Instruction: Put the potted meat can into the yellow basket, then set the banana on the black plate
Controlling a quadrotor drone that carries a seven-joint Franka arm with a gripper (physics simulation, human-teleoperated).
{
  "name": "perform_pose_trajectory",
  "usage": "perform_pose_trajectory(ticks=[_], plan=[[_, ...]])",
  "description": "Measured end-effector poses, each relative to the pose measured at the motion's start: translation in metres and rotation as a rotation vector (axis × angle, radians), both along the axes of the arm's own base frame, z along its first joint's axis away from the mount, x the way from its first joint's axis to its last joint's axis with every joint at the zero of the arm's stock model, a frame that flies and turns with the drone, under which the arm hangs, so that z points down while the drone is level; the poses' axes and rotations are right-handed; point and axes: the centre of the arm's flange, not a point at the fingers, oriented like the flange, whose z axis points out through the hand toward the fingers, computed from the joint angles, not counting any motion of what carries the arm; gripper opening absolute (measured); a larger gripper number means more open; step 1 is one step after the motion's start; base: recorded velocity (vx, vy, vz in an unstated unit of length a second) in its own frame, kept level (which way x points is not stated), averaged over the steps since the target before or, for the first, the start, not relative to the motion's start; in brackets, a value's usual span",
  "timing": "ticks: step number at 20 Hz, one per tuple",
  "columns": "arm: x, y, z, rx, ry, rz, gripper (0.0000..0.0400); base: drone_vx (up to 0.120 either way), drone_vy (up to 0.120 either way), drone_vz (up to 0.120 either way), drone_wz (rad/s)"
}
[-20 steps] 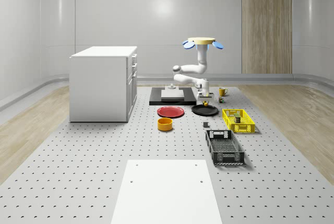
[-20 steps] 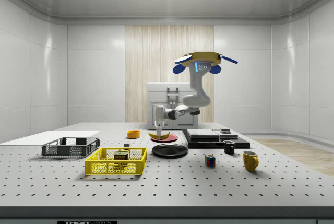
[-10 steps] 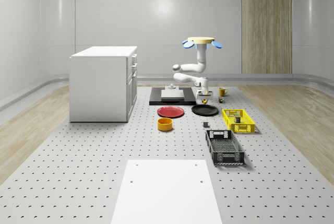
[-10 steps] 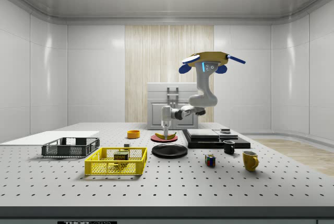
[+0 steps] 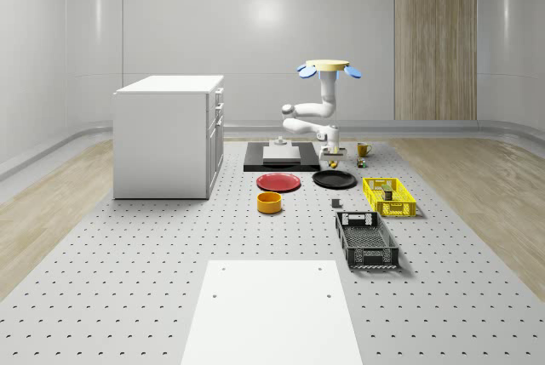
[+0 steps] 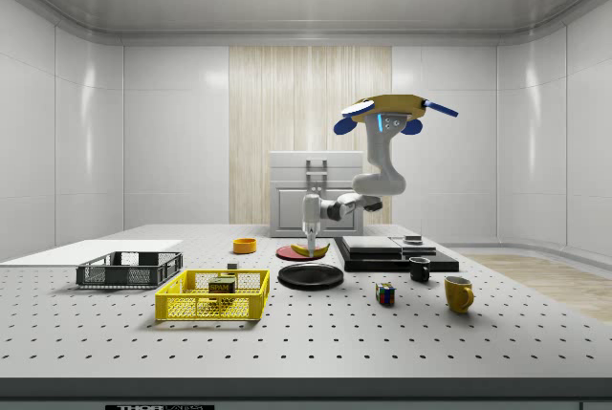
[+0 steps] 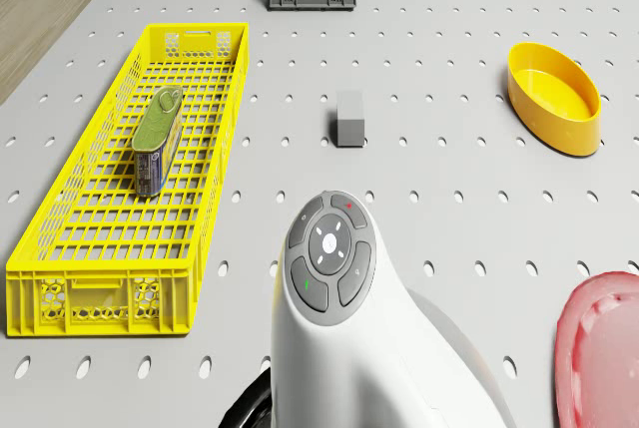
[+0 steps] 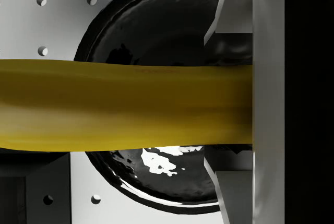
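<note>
The drone hovers in the air above the far part of the perforated table, over the black slab beside the black plate, with the arm bent down from it. The gripper points downward and is clamped on the banana, which lies crosswise between its fingers. Directly below the gripper, in the wrist view, sits the black plate, and the side view shows the banana held clear above it, apparently over its far edge, though the angle makes that hard to judge. Well apart from the gripper, toward the side view's left, the yellow basket holds the potted meat can, standing upright.
</note>
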Motion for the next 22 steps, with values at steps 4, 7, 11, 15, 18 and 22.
perform_pose_trajectory(ticks=[4,7,11,15,18,22], plan=[[0.000,0.000,0.016,0.000,0.000,0.000,0.0201,0.000,0.000,0.000,0.000],[0.000,0.000,0.027,0.000,0.000,0.000,0.0201,0.000,0.000,0.000,0.000],[0.000,0.000,0.037,0.000,0.000,0.000,0.0201,0.000,0.000,0.000,0.000],[0.000,0.000,0.048,0.000,0.000,0.001,0.0201,0.000,0.000,0.000,0.000],[0.000,0.000,0.057,-0.001,0.000,0.001,0.0201,0.000,0.000,0.000,0.000],[0.000,0.000,0.065,0.002,-0.001,-0.003,0.0278,0.000,0.000,0.000,0.000]])
